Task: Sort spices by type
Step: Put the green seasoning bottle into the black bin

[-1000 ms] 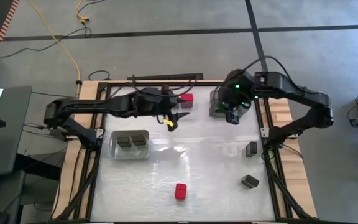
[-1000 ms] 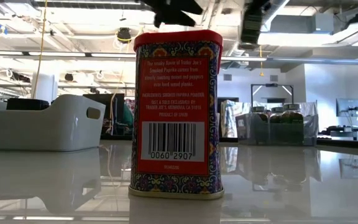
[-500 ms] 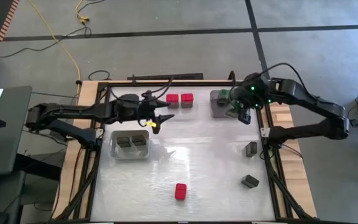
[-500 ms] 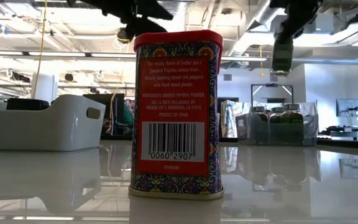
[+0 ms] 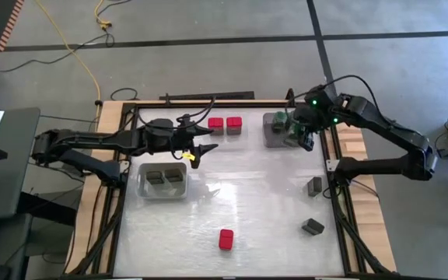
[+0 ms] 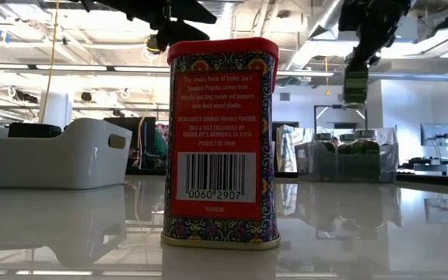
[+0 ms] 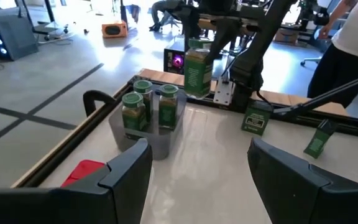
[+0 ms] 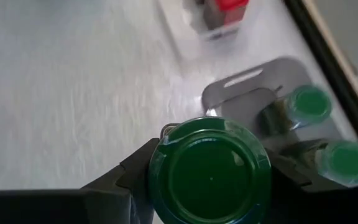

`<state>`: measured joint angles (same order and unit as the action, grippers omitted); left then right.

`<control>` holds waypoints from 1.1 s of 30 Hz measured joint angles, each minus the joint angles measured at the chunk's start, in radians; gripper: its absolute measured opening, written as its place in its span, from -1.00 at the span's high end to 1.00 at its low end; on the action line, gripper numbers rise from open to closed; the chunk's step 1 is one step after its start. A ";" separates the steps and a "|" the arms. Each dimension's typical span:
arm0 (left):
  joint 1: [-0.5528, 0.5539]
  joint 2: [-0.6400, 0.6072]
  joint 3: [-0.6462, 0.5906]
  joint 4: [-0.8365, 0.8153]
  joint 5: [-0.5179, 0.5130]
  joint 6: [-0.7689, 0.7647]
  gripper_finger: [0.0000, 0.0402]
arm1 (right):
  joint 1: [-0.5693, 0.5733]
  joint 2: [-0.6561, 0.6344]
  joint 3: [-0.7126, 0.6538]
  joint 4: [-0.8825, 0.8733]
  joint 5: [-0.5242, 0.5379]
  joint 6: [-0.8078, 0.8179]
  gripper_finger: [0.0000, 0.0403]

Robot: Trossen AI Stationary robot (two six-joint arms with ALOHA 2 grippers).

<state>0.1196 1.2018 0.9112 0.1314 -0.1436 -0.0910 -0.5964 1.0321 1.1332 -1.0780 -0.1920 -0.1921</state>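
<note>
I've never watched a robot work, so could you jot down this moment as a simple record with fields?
Right claw: shut on a green-lidded jar, held in the air above the clear tray
Clear tray: three green-lidded jars stand inside
Left claw: open, empty, above the table near the red tins
Grey bin: two dark tins inside
Loose on table: one red tin, two dark tins

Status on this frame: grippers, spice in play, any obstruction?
Right gripper shut on green-lidded jar, above clear tray with three jars. Left gripper open, empty, mid-table. Nothing blocking.
</note>
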 joint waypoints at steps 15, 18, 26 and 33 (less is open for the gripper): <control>0.000 0.000 0.000 0.000 0.000 0.000 -0.27 | 0.000 0.001 0.000 -0.178 0.036 -0.011 -0.12; 0.000 0.000 0.000 0.000 -0.001 0.000 -0.27 | 0.001 0.001 0.000 -0.174 0.036 -0.019 -0.12; 0.000 0.000 0.000 0.001 -0.006 0.000 -0.27 | 0.001 0.001 0.000 -0.152 0.036 -0.026 -0.11; 0.000 0.000 0.000 0.002 -0.006 0.000 -0.27 | 0.001 0.001 0.000 -0.132 0.036 -0.027 -0.12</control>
<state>0.1196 1.2022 0.9112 0.1337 -0.1493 -0.0906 -0.5957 1.0332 1.1332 -1.2103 -0.1557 -0.2188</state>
